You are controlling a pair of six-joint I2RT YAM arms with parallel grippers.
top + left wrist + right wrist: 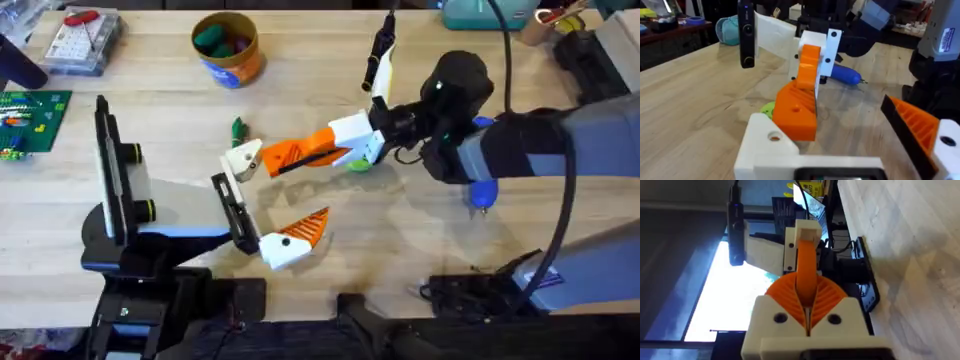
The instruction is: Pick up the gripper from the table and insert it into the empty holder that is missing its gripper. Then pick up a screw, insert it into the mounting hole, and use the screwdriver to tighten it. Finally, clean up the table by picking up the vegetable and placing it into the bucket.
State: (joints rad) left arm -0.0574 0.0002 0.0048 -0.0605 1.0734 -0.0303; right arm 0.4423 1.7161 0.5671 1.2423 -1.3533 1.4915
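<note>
The right gripper (345, 150) pinches the gripper (300, 152) — long axis aimed fingers-forward at the empty holder (243, 158), seemingly just touching.

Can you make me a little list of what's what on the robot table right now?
holding: the right end effector is shut on the gripper, the orange one
target: the empty holder, right at the gripper's tip; pushed in or not, can't tell
veggie: the vegetable lies on the table beside the holder
bin: the bucket stands at the far side, with green and red things inside
tool: the screwdriver lies on the table, partly under the right arm
</note>
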